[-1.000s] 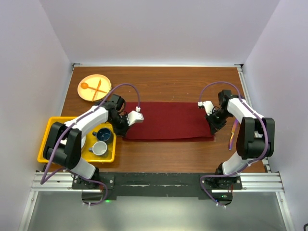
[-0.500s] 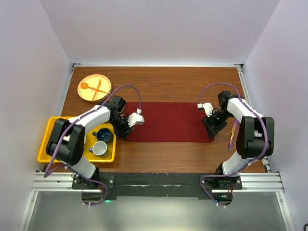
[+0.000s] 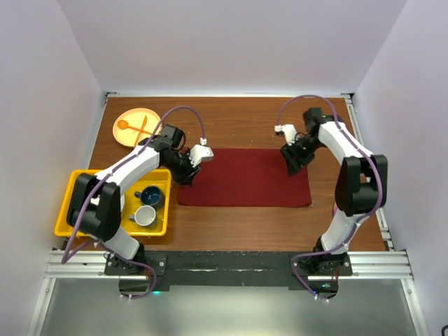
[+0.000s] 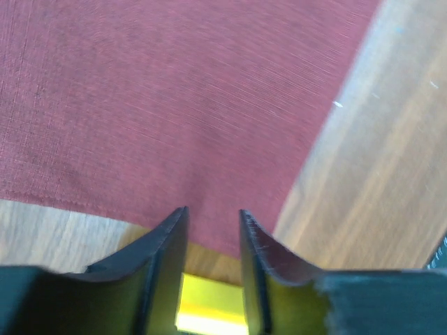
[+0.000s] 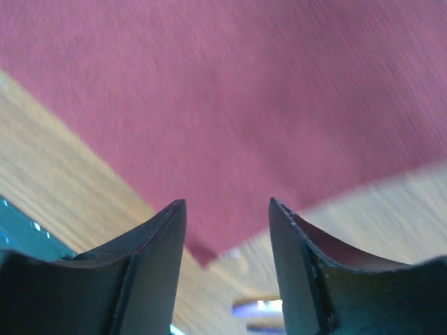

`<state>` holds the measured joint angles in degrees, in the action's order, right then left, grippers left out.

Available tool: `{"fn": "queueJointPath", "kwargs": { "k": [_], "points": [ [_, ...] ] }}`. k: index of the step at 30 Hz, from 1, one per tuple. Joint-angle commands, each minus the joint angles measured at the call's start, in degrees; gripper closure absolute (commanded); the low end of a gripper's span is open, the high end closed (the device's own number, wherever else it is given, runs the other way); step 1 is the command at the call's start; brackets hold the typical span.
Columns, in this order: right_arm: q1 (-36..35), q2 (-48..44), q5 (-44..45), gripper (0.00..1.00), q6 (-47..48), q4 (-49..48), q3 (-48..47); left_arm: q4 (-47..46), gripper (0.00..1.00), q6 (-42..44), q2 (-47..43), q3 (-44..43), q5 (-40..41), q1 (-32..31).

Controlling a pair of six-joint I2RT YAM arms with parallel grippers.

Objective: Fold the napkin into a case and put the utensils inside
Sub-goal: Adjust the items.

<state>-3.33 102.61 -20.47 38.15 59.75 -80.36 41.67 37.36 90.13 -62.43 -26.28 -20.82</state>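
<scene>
Folding step: napkin [image 3: 245,178] flat mid-bench [image 3: 231,119]. Left gripper [image 4: 213,213] at its left end, narrow gap, empty. Right gripper [image 5: 227,202] at right end, wider, empty. Next, likely: regrip edge, fold narrower.

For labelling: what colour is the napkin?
Plain dark red napkin, clearest in the top view.

even bright overhead light, soft motion-blurred wrist views

Robotics lab test cell: plain white partition walls [image 3: 231,42] enclose a wooden table [image 3: 238,119]; two robot arms [image 3: 133,168] are bolted to an aluminium rail [image 3: 77,262].
</scene>
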Motion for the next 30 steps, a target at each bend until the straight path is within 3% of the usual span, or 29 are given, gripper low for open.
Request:
{"fn": "queueJointPath", "kwargs": {
  "k": [1, 7, 17, 20, 24, 27, 29, 30],
  "points": [
    [-2.99, 3.03, 1.83, 0.48, -5.36, -6.04, -0.68, -7.47, 0.70, -7.21, 4.00, -0.76, 2.90, -0.45],
    [-2.99, 4.27, 8.42, 0.51, -4.40, -9.82, 4.94, -10.55, 0.81, -7.22, 9.18, -0.85, 6.42, -1.07],
    [-2.91, -4.60, 11.94, 0.52, -4.57, -10.44, 20.67, -13.37, 0.83, -4.49, 14.64, -1.90, 8.27, -3.53],
    [-2.12, -6.45, 12.12, 0.49, -5.71, -10.97, 18.42, -11.88, 0.79, -5.45, 12.46, -3.39, 4.33, -3.61],
    [0.69, -5.49, 4.15, 0.32, -8.79, -7.21, 5.86, -12.66, 0.50, -14.30, 7.18, -10.57, -4.73, -3.44],
    [1.22, -6.19, -8.42, 0.12, -13.09, -7.18, -3.38, -17.65, 0.04, -21.86, 4.71, -15.76, -9.83, -3.53],
    [1.22, -8.81, -16.57, 0.02, -21.74, -11.64, -4.63, -22.22, 0.00, -26.53, 3.83, -17.45, -10.89, -3.53],
    [1.05, -9.70, -19.14, 0.02, -25.81, -19.50, -3.76, -28.25, 0.00, -32.47, 3.65, -17.55, -10.37, -3.53]
  ]
}}
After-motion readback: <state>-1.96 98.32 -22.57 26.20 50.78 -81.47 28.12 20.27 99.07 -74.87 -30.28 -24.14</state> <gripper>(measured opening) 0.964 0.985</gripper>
